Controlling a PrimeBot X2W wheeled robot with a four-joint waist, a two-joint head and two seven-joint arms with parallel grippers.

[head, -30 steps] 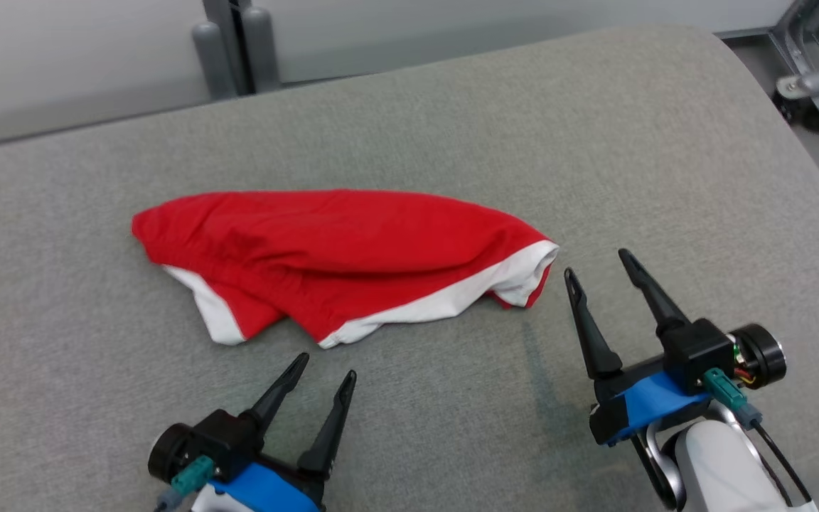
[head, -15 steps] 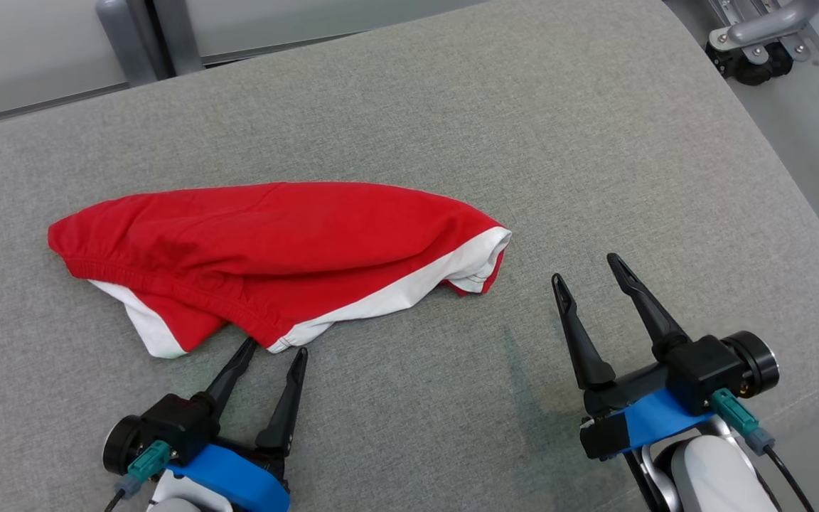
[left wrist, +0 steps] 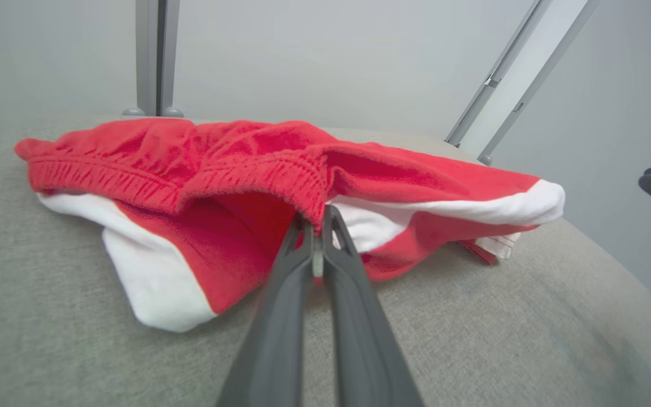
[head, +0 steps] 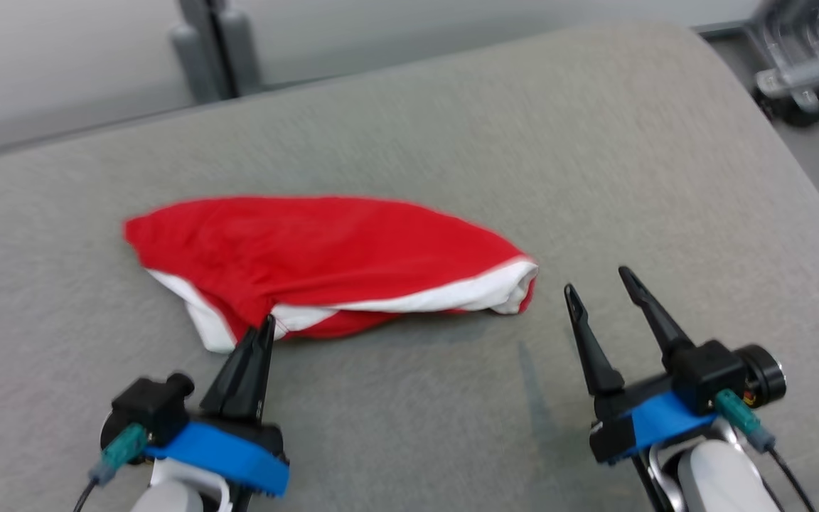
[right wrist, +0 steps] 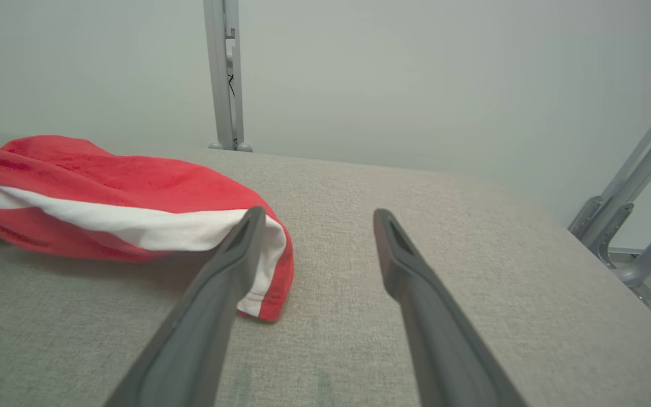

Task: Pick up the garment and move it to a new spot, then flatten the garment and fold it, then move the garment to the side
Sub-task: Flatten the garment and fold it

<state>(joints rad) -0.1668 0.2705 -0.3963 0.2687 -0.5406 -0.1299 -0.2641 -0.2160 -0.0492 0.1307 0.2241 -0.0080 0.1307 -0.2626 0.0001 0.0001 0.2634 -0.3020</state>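
A crumpled red cloth garment with white hem bands (head: 324, 249) is laid on the grey fabric-covered desk (head: 452, 128), somewhat left of the middle in the head view. The fingers of the left gripper (head: 263, 333) are clenched on the near edge of the garment, where the gathered elastic seam is seen in the left wrist view. The fingers of the right gripper (head: 598, 282) are spread wide and nothing is held between them. This gripper is kept near the white-banded right end of the garment, apart from it. Two grey metal posts (head: 214, 50) are seen behind the desk.
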